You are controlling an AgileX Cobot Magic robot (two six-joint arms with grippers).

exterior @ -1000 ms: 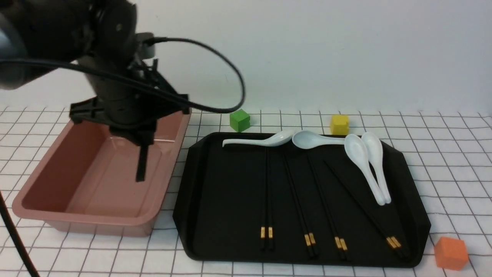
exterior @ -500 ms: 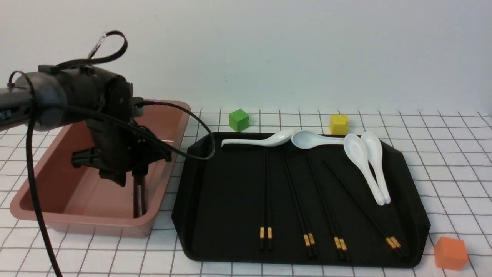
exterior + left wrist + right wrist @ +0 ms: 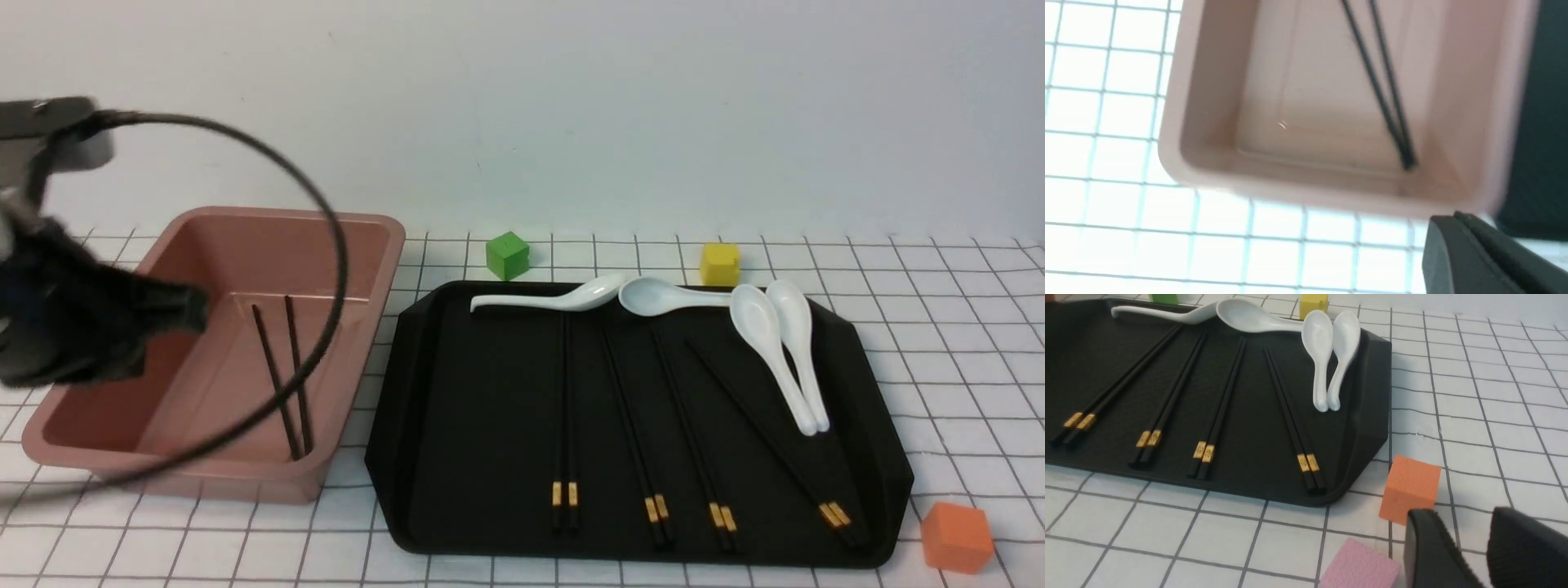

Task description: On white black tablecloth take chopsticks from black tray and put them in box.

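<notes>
The plain black chopsticks (image 3: 282,376) lie loose inside the pinkish-brown box (image 3: 245,217) on the gridded tablecloth (image 3: 963,351), near its right wall. They also show in the left wrist view (image 3: 1376,81), inside the box (image 3: 1208,81). My left arm (image 3: 73,335) is a blur at the far left, over the box's left rim. My left gripper (image 3: 1455,216) has its jaws pressed together, empty, off the box's near corner. The black tray (image 3: 482,408) lies right of the box. My right gripper (image 3: 1466,522) is open and empty, well above the cloth beside the tray's corner (image 3: 1253,416).
Several pairs of gold-banded black chopsticks (image 3: 565,408) and several white spoons (image 3: 767,343) lie in the tray. A green cube (image 3: 509,255) and a yellow cube (image 3: 721,264) stand behind it. An orange cube (image 3: 957,536) and a pink cube (image 3: 1359,565) stand near my right gripper. A cable (image 3: 326,237) loops over the box.
My left arm went down into the box with the plain chopsticks, let them go and pulled away to the left. The chopsticks now lie in the box.
</notes>
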